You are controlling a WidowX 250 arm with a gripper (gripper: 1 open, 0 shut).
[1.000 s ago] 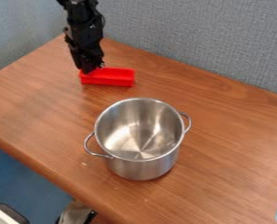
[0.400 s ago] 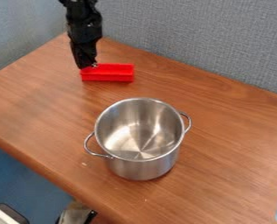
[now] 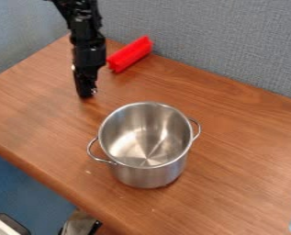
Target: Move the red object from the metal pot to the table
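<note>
Looks basically done: red bar [image 3: 129, 53] lies on the bench [image 3: 38, 92] behind the empty pot [image 3: 145, 144], tool [image 3: 86, 90] clenched on nothing, so just retreat.

Behind the surface we see a grey-blue textured wall [image 3: 221, 37] filling the background. Below the front edge lies a dark blue floor [image 3: 13, 188], with blurred pale shapes [image 3: 74, 226] we cannot identify.

A black gripper [image 3: 89, 91] points down, jaws closed, on a wooden table [image 3: 38, 101]. A red block [image 3: 129, 53] lies behind; an empty steel pot [image 3: 144, 144] sits nearer.
</note>
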